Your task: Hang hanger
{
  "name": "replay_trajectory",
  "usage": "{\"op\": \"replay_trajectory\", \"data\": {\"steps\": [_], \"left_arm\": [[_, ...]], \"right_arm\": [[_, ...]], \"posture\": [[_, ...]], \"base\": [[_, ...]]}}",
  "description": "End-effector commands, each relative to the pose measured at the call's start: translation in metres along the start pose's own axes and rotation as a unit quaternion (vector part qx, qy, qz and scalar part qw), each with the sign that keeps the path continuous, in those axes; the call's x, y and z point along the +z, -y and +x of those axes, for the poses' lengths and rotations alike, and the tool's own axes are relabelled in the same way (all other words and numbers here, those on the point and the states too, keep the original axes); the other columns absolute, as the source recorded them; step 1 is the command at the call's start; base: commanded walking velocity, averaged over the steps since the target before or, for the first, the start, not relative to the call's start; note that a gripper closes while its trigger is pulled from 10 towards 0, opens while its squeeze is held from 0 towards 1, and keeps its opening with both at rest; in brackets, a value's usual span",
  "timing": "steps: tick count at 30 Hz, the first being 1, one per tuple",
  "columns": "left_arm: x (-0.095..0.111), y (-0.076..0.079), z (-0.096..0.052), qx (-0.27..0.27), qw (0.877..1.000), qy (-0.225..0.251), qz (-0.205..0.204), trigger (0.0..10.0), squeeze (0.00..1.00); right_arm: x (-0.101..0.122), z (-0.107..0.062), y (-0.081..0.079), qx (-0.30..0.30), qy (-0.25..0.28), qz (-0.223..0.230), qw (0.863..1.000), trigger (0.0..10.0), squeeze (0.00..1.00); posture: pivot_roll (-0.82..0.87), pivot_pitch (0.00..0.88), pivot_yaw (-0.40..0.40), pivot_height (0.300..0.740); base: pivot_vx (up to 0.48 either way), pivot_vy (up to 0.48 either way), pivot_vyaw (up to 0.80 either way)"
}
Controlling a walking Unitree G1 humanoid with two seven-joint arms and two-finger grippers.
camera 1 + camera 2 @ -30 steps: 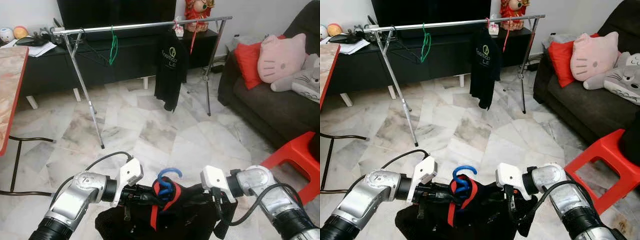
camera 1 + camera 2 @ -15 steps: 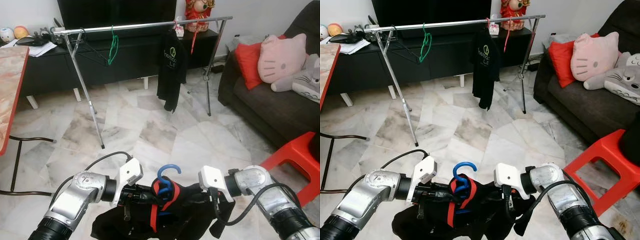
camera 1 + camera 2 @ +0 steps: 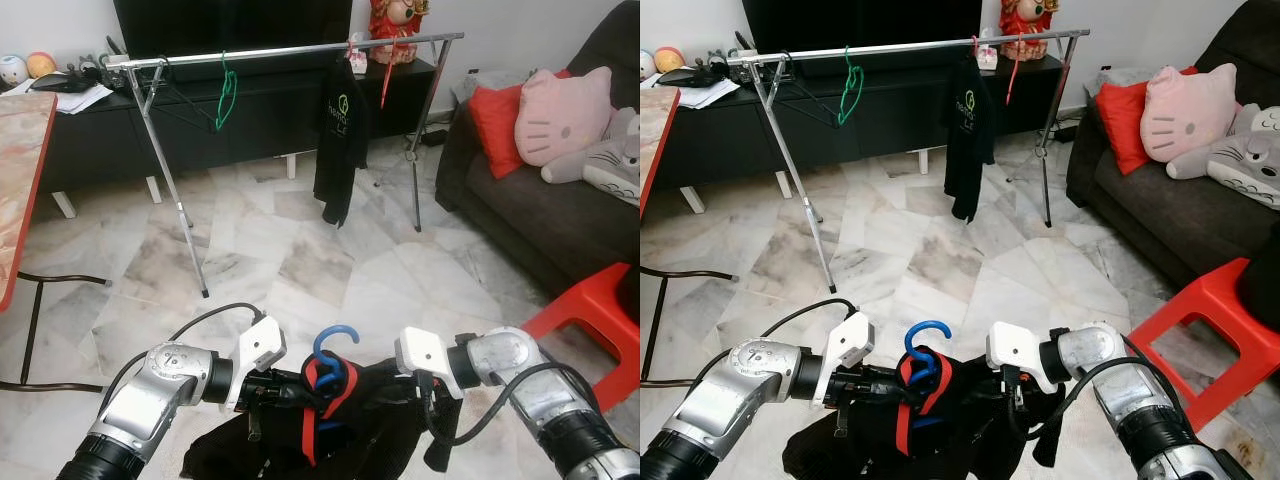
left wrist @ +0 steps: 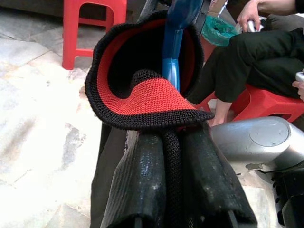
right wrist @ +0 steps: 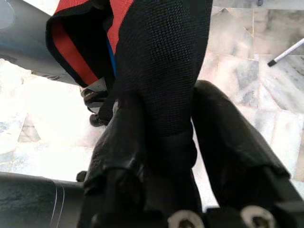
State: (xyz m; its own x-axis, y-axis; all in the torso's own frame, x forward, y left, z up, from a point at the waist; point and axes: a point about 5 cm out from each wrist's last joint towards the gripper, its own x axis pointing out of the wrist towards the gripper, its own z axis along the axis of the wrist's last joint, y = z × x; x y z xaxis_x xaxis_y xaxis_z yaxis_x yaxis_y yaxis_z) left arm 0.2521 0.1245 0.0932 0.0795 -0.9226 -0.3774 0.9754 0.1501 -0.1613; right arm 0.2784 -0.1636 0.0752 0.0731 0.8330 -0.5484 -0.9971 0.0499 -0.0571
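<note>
The left tool (image 3: 290, 388) is clamped narrow on the black shirt's collar band just beside the blue hanger (image 3: 331, 352), and the left wrist view shows its two fingers (image 4: 142, 185) pressed together with the ribbed red-lined collar (image 4: 142, 95) bulging beyond them. The right tool (image 3: 425, 392) pinches the black shirt (image 3: 350, 430) at its other shoulder, fabric squeezed between its fingers (image 5: 123, 137). Between them the garment hangs low before the robot, the hanger's hook standing upright above the collar, midway between the two tools. The clothes rail (image 3: 290, 49) lies straight ahead and well apart, across the marble floor (image 3: 300, 250), its long bar running left to right, parallel to the line joining the tools. It is higher than the hook. On it hang a green hanger (image 3: 227, 95) toward the left end and a black T-shirt (image 3: 340, 130) right of centre; the bare stretch between them faces the hook most directly. Judging by this, the coming move calls for walking forward and lifting both arms together so the hook clears the bar.
</note>
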Motion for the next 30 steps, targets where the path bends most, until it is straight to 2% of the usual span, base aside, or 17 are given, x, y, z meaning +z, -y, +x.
{"op": "replay_trajectory", "data": {"steps": [1, 7, 10, 13, 18, 21, 22, 23, 25, 26, 27, 28, 29, 30], "left_arm": [[-0.001, -0.001, 0.001, -0.001, 1.000, -0.011, 0.009, 0.0, 0.00], [-0.004, -0.005, 0.001, 0.016, 0.999, -0.023, 0.015, 0.0, 0.00], [-0.009, -0.011, 0.001, 0.047, 0.998, -0.043, 0.029, 0.0, 0.00], [-0.010, -0.016, 0.001, 0.067, 0.996, -0.042, 0.032, 0.0, 0.00], [-0.012, -0.030, 0.000, 0.143, 0.988, -0.044, 0.049, 0.0, 0.00], [-0.018, -0.043, -0.002, 0.221, 0.973, -0.050, 0.048, 0.0, 0.00], [-0.019, -0.045, -0.003, 0.233, 0.970, -0.051, 0.050, 0.0, 0.00], [-0.022, -0.053, -0.007, 0.292, 0.953, -0.058, 0.051, 0.0, 0.00], [-0.024, -0.059, -0.010, 0.334, 0.939, -0.061, 0.047, 0.0, 0.00], [-0.026, -0.066, -0.014, 0.376, 0.924, -0.062, 0.037, 0.6, 0.00], [-0.027, -0.069, -0.017, 0.403, 0.912, -0.062, 0.031, 0.6, 0.00], [-0.029, -0.074, -0.022, 0.444, 0.894, -0.058, 0.013, 3.8, 0.00], [-0.031, -0.077, -0.025, 0.471, 0.881, -0.056, 0.001, 7.6, 0.00], [-0.034, -0.080, -0.031, 0.510, 0.859, -0.045, -0.010, 8.3, 0.00]], "right_arm": [[0.003, -0.005, 0.005, -0.014, 0.000, -0.007, 1.000, 10.0, 1.00], [0.004, -0.009, 0.008, -0.018, -0.002, -0.009, 1.000, 10.0, 1.00], [0.004, -0.013, 0.010, -0.022, -0.004, -0.010, 1.000, 10.0, 1.00], [0.005, -0.017, 0.011, -0.026, -0.006, -0.011, 1.000, 10.0, 1.00], [0.005, -0.025, 0.015, -0.050, -0.003, -0.012, 0.999, 10.0, 1.00], [0.003, -0.029, 0.018, -0.096, 0.019, 0.004, 0.995, 10.0, 1.00], [0.003, -0.030, 0.019, -0.116, 0.028, 0.013, 0.993, 10.0, 0.93], [0.000, -0.032, 0.022, -0.162, 0.045, 0.033, 0.985, 10.0, 0.00], [-0.003, -0.033, 0.024, -0.186, 0.049, 0.042, 0.980, 10.0, 0.00], [-0.008, -0.034, 0.024, -0.215, 0.052, 0.057, 0.974, 10.0, 0.00], [-0.011, -0.034, 0.025, -0.233, 0.054, 0.068, 0.968, 10.0, 0.00], [-0.017, -0.034, 0.025, -0.267, 0.057, 0.082, 0.959, 10.0, 0.00], [-0.021, -0.034, 0.025, -0.289, 0.058, 0.092, 0.951, 10.0, 0.00], [-0.033, -0.033, 0.023, -0.343, 0.061, 0.125, 0.929, 10.0, 0.00]], "posture": [[-0.07, 0.000, -0.089, 0.740], [-0.07, 0.000, -0.088, 0.740], [-0.07, 0.000, -0.087, 0.740], [-0.08, 0.000, -0.086, 0.740], [-0.08, 0.000, -0.085, 0.740], [-0.08, 0.000, -0.088, 0.740], [-0.08, 0.000, -0.088, 0.740], [-0.08, 0.000, -0.086, 0.740], [-0.08, 0.000, -0.085, 0.740], [-0.08, 0.000, -0.083, 0.740], [-0.08, 0.000, -0.083, 0.740], [-0.08, 0.000, -0.080, 0.740], [-0.08, 0.000, -0.079, 0.740], [-0.08, 0.000, -0.077, 0.740]], "base": [[0.000, 0.000, 0.00], [0.000, 0.000, 0.00], [0.000, 0.000, 0.00], [0.000, 0.000, 0.00], [0.000, 0.000, 0.00], [0.000, 0.000, 0.00], [0.000, 0.000, 0.00], [0.000, 0.000, 0.00], [0.000, 0.000, 0.00], [0.000, 0.000, 0.00], [0.000, 0.000, 0.00], [0.000, 0.000, 0.00], [0.000, 0.000, 0.00], [0.000, 0.000, 0.00]]}}
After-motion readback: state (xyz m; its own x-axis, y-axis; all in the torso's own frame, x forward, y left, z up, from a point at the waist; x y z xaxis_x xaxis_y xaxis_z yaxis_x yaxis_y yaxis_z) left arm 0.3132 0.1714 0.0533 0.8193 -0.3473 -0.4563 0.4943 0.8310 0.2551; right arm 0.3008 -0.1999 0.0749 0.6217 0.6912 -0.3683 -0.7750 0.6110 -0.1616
